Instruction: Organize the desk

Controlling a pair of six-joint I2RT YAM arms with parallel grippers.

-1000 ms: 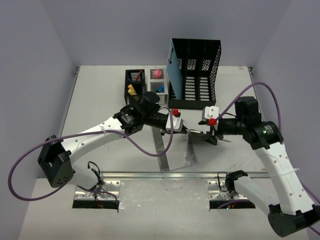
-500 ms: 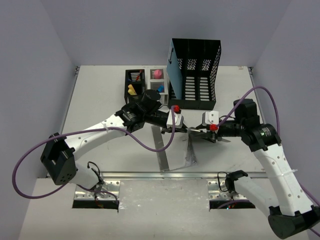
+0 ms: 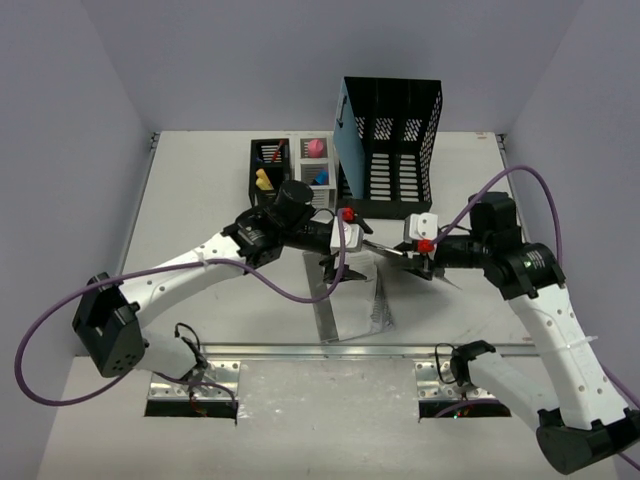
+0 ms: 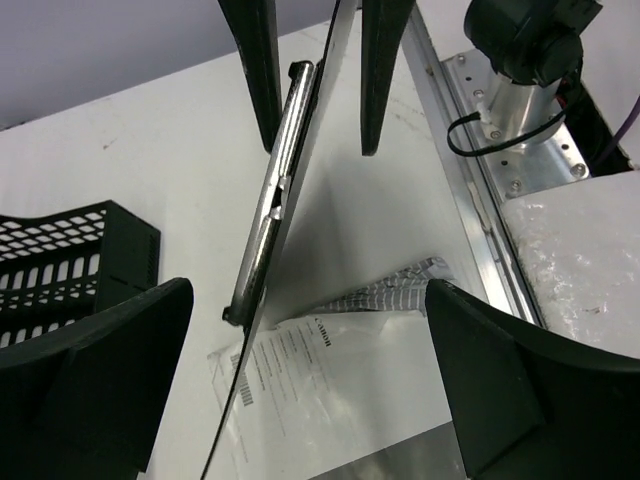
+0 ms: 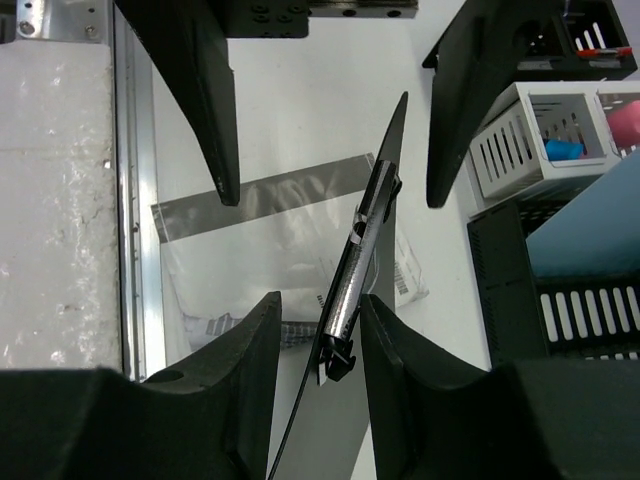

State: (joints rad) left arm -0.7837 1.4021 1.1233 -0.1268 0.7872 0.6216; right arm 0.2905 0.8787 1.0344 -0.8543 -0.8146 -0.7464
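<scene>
A thin dark clipboard [image 5: 362,240], seen edge-on with its metal clip, is gripped by the right tool [image 5: 320,300], whose fingers are closed against its two faces at the lower centre of the right wrist view. The left tool [image 4: 308,290] is spread wide, with its fingers set on either side of the board and apart from it. Both are held over the white surface [image 3: 200,210], which fills the middle of the top view between lilac walls. A clear plastic sleeve [image 3: 365,305] of printed papers is laid on the surface beneath them. A black mesh file rack [image 3: 395,140], a black organiser [image 3: 268,175] and a white organiser [image 3: 315,165] are placed at the upper centre.
</scene>
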